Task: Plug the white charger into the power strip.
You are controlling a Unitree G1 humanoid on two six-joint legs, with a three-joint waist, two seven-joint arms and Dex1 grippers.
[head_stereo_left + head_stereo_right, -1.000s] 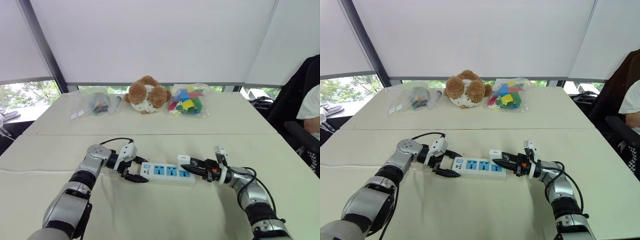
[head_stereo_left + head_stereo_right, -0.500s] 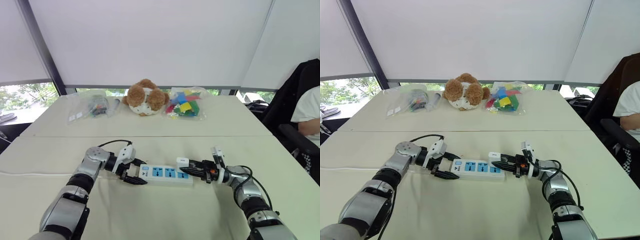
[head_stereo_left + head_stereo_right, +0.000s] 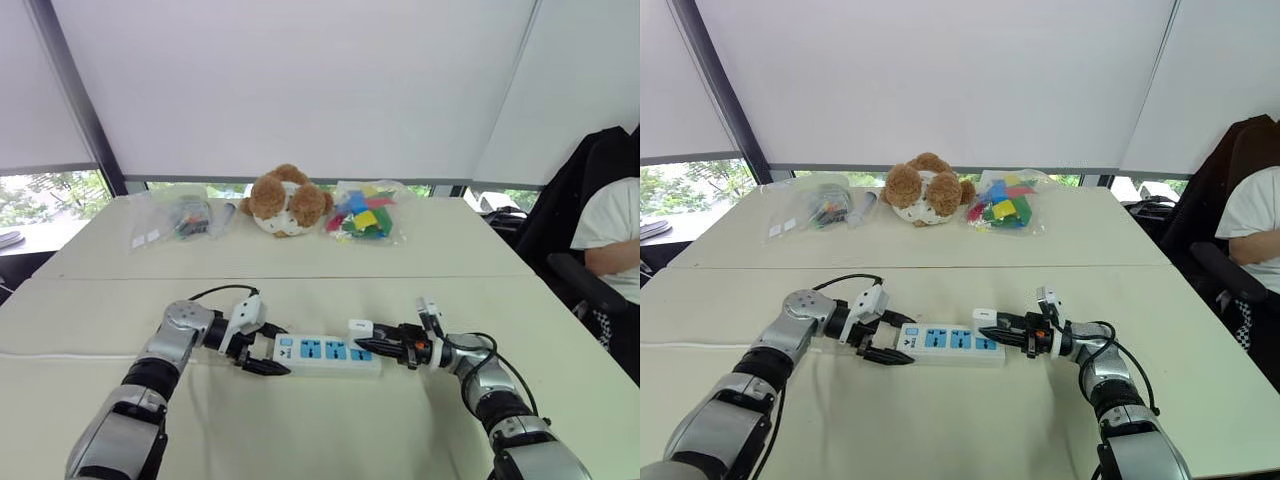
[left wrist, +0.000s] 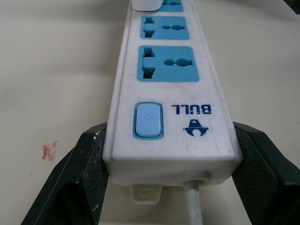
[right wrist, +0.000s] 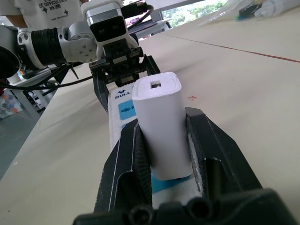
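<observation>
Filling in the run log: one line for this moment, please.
left gripper: shut on power strip | right gripper: shut on charger | charger: upright on power strip

Office — blinds [image 3: 300, 80], tables [image 3: 450, 240], chair [image 3: 590, 200]

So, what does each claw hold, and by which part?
Left claw: white plastic power strip, by its switch end. Right claw: white boxy charger, by its sides.

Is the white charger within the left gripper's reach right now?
Probably not: the left gripper clamps the power strip at its switch end; the white charger stands at the far end inside the right gripper.
</observation>
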